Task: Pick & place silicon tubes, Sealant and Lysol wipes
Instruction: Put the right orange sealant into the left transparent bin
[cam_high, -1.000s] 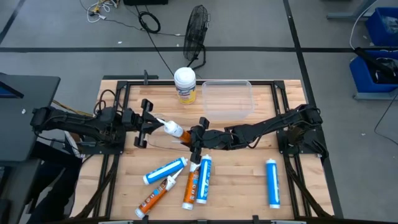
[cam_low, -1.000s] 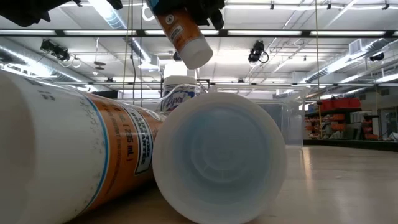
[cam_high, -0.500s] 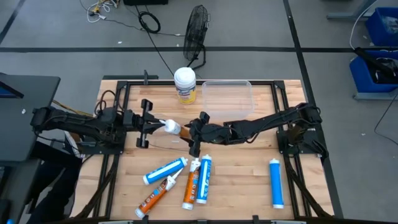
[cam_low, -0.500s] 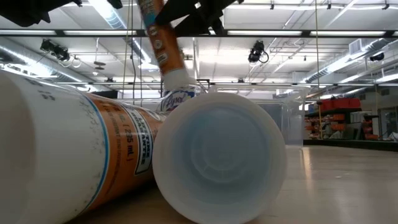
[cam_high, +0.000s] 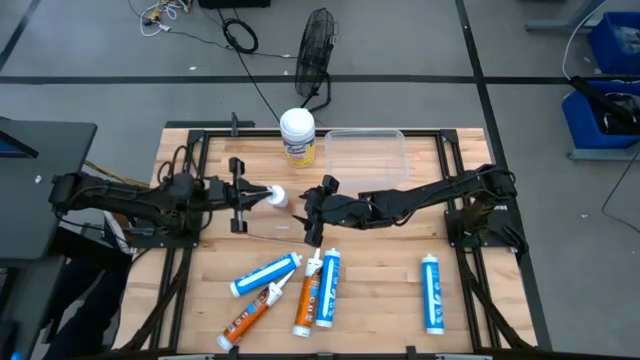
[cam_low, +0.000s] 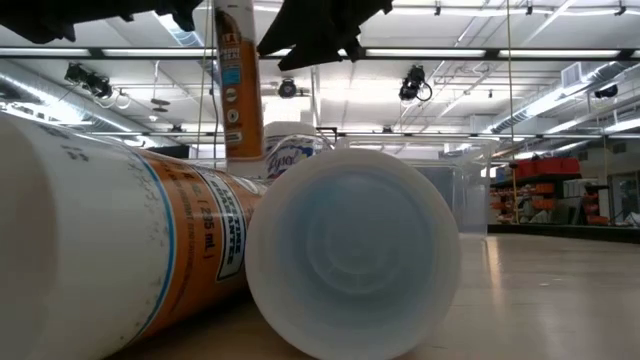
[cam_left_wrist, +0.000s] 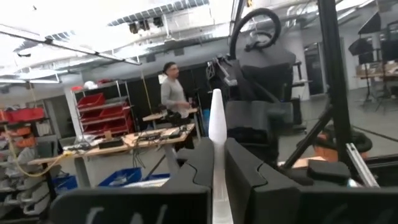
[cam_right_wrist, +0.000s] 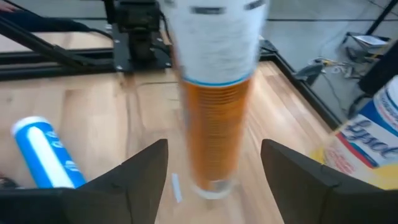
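An orange-and-white sealant cartridge (cam_low: 236, 90) hangs upright above the table's centre, its white nozzle tip (cam_left_wrist: 217, 121) pinched in the shut left gripper (cam_high: 243, 195). At three o'clock of it, the right gripper (cam_high: 312, 207) stands open, holding nothing. Gripped only by that slim tip, the cartridge could swing or slip. The yellow-labelled Lysol wipes canister (cam_high: 297, 136) stands at twelve o'clock

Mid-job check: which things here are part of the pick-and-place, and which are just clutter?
Job:
- upright orange cartridge, held by the left end effector
- Lysol wipes
- three blue cartridges lying on the table
- two orange cartridges lying beside them
- clear bin, probably

Lying about:
- fan
- floor cables
- blue crates
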